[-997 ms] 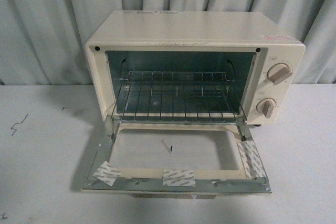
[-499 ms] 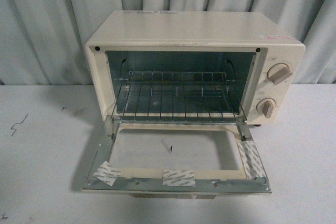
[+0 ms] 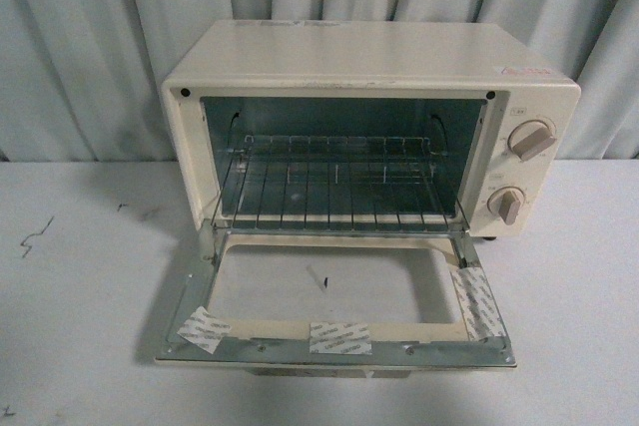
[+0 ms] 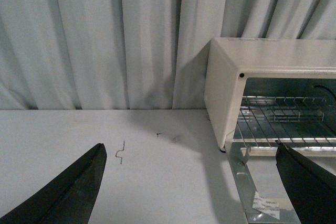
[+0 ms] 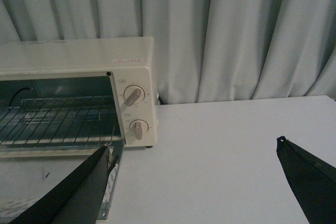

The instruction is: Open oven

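Note:
The cream-white oven (image 3: 369, 62) stands on the white table against the curtain. Its glass door (image 3: 334, 296) hangs fully down, lying flat toward me, with tape patches on its frame. The wire rack (image 3: 334, 182) shows inside. Two beige knobs (image 3: 529, 139) are on the right panel. Neither gripper shows in the front view. My left gripper (image 4: 194, 187) is open and empty over the table, left of the oven (image 4: 226, 82). My right gripper (image 5: 199, 182) is open and empty over the table, right of the oven (image 5: 79, 59). The bar handle is hidden under the door.
A grey-white curtain (image 3: 90, 47) hangs behind the table. Small dark marks (image 3: 35, 236) lie on the table (image 3: 70, 346) left of the oven. The table (image 5: 231, 145) stretches right of the oven.

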